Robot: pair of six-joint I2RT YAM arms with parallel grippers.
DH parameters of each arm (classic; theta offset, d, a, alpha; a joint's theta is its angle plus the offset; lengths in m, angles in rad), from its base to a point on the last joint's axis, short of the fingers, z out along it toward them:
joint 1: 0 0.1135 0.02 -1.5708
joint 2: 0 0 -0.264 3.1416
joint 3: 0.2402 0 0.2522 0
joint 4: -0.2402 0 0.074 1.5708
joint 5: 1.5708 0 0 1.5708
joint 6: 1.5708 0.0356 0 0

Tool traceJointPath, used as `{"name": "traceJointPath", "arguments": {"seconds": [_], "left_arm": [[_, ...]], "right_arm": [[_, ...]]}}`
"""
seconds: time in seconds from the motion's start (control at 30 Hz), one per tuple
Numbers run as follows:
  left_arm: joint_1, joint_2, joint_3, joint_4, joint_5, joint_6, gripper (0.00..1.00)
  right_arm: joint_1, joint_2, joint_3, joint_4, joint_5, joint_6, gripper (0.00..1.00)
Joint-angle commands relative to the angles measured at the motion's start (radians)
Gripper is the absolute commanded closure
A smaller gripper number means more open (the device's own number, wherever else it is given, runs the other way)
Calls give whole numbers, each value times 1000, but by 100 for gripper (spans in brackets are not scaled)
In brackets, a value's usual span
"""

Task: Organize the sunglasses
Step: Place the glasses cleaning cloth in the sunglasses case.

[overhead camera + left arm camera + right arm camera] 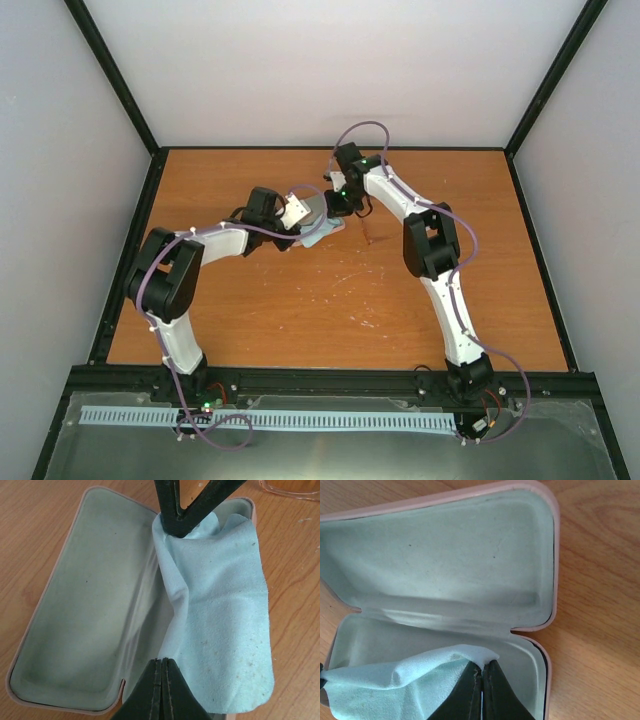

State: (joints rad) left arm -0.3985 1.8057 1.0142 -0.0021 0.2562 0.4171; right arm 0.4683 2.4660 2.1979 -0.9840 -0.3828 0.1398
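On the wooden table [300, 310] there is one pink case [85, 605], one light-blue cloth [225, 605] and one pair of sunglasses [292, 491], with two arms meeting over the case. The case lies fully open, its two grey-green-lined halves flat side by side. One half holds nothing. The cloth lies in the other half, covering most of its lining and spilling over that half's outer rim and one end. The left gripper [161, 662] has its fingers pressed together at the cloth's edge beside the case's hinge, and appears to be pinching it there. The right gripper [481, 666] is pressed together in the same way, nipping a raised fold of the cloth at the opposite end of that half, so a ridge of cloth runs between the two pinches. The sunglasses lie outside the case on the bare wood, just beside the corner of the cloth-filled half and not touching it. Only a corner of their translucent orange-brown frame shows in the left wrist view.
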Motion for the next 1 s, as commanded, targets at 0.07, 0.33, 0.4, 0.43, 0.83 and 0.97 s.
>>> {"name": "traceJointPath", "arguments": {"seconds": [0.07, 0.33, 0.4, 0.43, 0.83, 0.97], "left_arm": [[12, 34, 13, 31, 24, -12, 100], [13, 47, 29, 17, 24, -6, 100], [13, 49, 40, 4, 18, -2, 100], [13, 50, 46, -1, 14, -1, 100], [13, 90, 103, -48, -33, 13, 99], [13, 107, 118, -68, -40, 13, 100]], "right_arm": [[10, 31, 44, -16, -23, 8, 97], [19, 53, 43, -24, -29, 6, 97], [19, 54, 40, -26, -23, 4, 97], [19, 54, 40, -28, -18, 3, 97], [19, 63, 40, -21, -1, 13, 97], [19, 63, 39, -15, 0, 20, 97]]}}
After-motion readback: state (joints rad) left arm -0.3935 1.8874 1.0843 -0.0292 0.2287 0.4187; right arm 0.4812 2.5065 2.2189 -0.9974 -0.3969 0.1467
